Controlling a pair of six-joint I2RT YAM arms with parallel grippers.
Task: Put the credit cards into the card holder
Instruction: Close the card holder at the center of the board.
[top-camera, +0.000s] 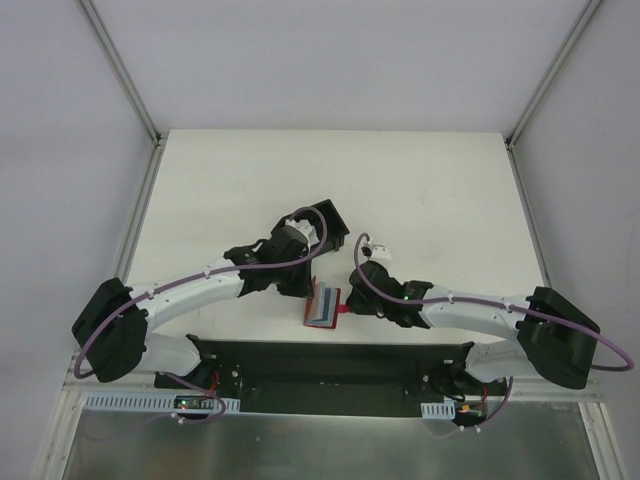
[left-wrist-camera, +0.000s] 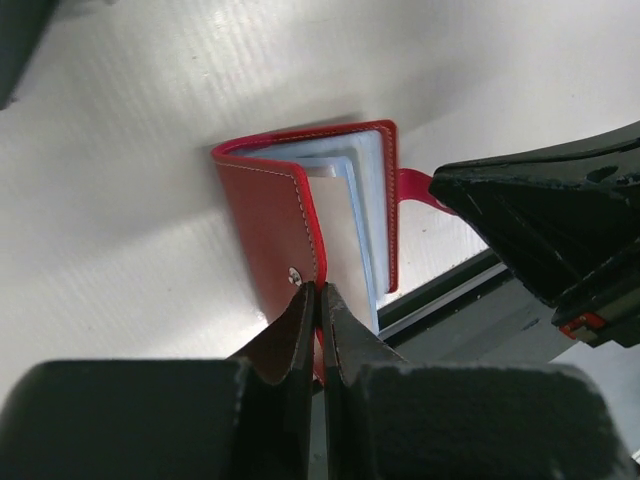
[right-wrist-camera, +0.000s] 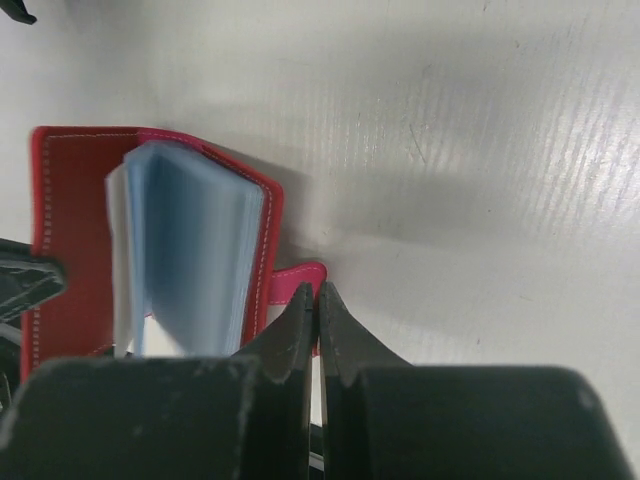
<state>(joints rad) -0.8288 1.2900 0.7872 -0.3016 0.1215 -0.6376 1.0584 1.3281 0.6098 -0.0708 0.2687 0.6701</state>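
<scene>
1. The left claw is pinched together on the edge of the front cover of the small red folding leather card holder, just beside its snap stud;
2. the card holder lies part-open on the white bench, with pale bluish-white leaves fanned between its covers; cards and sleeves cannot be told apart there;
3. a black open-sided plastic box stands beyond the card holder, apart from it;
4. the right claw is clamped on the red snap tab at the card holder's right side.
</scene>
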